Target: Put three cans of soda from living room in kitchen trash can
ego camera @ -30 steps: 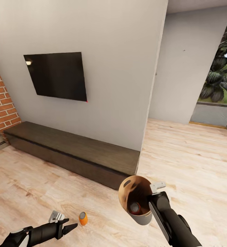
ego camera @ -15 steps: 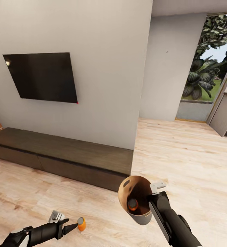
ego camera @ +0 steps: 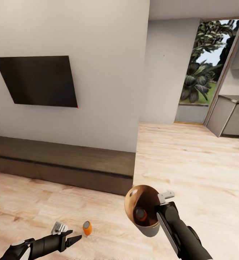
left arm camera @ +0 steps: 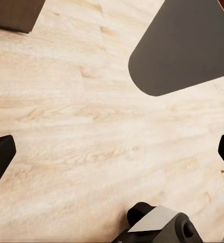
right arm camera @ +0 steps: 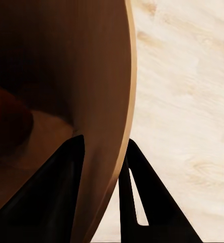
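The tash can (ego camera: 145, 226), pale grey outside and tan-brown inside, hangs tilted above the floor. My right gripper (ego camera: 157, 213) is shut on its rim, and in the right wrist view the dark fingers (right arm camera: 61, 182) stand on either side of the bin wall (right arm camera: 109, 101). One orange can of soda (ego camera: 140, 214) lies inside the bin, seen also as an orange patch (right arm camera: 0, 121). Another can of soda (ego camera: 87, 228) stands on the wood floor just beyond my left gripper (ego camera: 76, 239). The left gripper (left arm camera: 112, 152) is open, with bare floor between its fingertips.
A long low dark table (ego camera: 61, 162) runs along the white wall under a black TV (ego camera: 38, 81). To the right of the wall's corner (ego camera: 137, 144), open plank floor leads to grey kitchen counters (ego camera: 231, 117) and a window with plants (ego camera: 199, 72).
The camera has turned right, so the wall, the TV and the low table slid left and the brick column left the view. The can inside the bin rolled a little. Both arms hold their poses.
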Controlling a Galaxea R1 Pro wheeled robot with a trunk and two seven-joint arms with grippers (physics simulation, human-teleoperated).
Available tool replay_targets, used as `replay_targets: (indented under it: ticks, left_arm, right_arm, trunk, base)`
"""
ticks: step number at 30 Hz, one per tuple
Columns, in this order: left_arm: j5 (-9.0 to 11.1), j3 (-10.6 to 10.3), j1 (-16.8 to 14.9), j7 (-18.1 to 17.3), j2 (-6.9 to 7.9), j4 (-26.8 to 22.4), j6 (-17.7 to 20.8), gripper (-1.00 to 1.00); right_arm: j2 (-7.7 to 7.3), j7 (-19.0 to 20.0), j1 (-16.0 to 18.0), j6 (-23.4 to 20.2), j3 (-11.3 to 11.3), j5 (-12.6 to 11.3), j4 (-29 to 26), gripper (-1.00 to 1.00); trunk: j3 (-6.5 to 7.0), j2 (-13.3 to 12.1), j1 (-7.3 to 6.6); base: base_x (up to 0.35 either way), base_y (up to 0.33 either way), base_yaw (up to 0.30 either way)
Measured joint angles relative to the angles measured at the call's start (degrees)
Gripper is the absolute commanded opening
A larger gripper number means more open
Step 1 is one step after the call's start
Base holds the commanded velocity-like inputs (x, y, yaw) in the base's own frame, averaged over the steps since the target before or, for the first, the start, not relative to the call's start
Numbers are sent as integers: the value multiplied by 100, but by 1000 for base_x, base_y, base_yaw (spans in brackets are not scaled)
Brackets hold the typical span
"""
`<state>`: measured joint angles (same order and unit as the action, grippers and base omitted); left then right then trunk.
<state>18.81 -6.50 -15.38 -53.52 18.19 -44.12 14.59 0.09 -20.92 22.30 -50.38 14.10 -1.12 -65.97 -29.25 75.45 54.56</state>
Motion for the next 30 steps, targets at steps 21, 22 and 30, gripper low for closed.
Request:
replay_targets:
  ticks: [21, 22, 30]
  left_arm:
    - [0, 0, 0, 46, 0, 8, -14, 100]
    - [0, 0, 0, 52, 0, 10, -20, 100]
    - [-1, 3, 0, 198, 0, 383, -755, 100]
  right_arm:
    - [-1, -1, 0, -16, -5, 69, -1, -100]
    - [0, 0, 0, -5, -7, 32, -1, -100]
    - [0, 0, 0, -7, -12, 24, -1, -100]
  trunk:
    - [0, 0, 0]
    - [0, 0, 0]
    - [0, 0, 0]
  base:
    - [95, 152, -235]
    - [12, 5, -45]
    - [5, 2, -17]
